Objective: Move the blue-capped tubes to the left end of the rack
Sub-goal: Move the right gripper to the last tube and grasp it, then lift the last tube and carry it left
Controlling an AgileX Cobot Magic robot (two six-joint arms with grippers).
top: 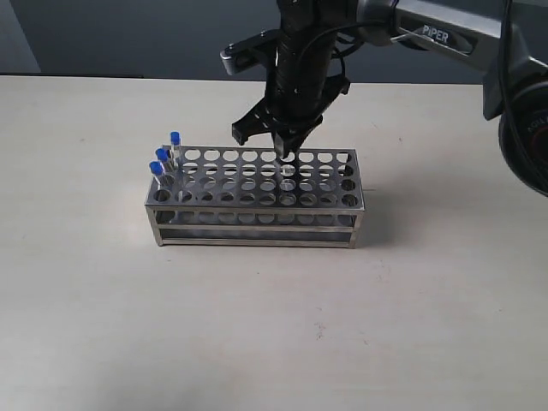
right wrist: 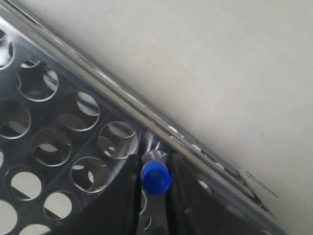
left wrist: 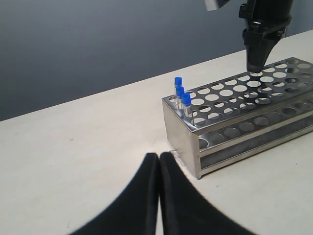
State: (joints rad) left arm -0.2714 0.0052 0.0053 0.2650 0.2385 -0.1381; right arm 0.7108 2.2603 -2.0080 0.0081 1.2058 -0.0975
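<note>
The silver rack [top: 257, 219] stands mid-table. Three blue-capped tubes [top: 162, 156] stand upright in holes at its left end; the left wrist view shows them [left wrist: 180, 91] at the near end of the rack [left wrist: 182, 136]. My right gripper [top: 287, 157] points down over the rack's back row, right of centre. In the right wrist view it [right wrist: 155, 182] is shut on a fourth blue-capped tube [right wrist: 156, 177], whose lower part still sits in a hole by the rack's edge [right wrist: 93, 73]. My left gripper [left wrist: 159, 155] is shut and empty, well above the table short of the rack's left end.
The rack's other holes hold nothing. The right arm [left wrist: 259, 29] hangs over the rack's middle. Bare beige tabletop [top: 274, 334] surrounds the rack, with a dark wall behind the table's far edge.
</note>
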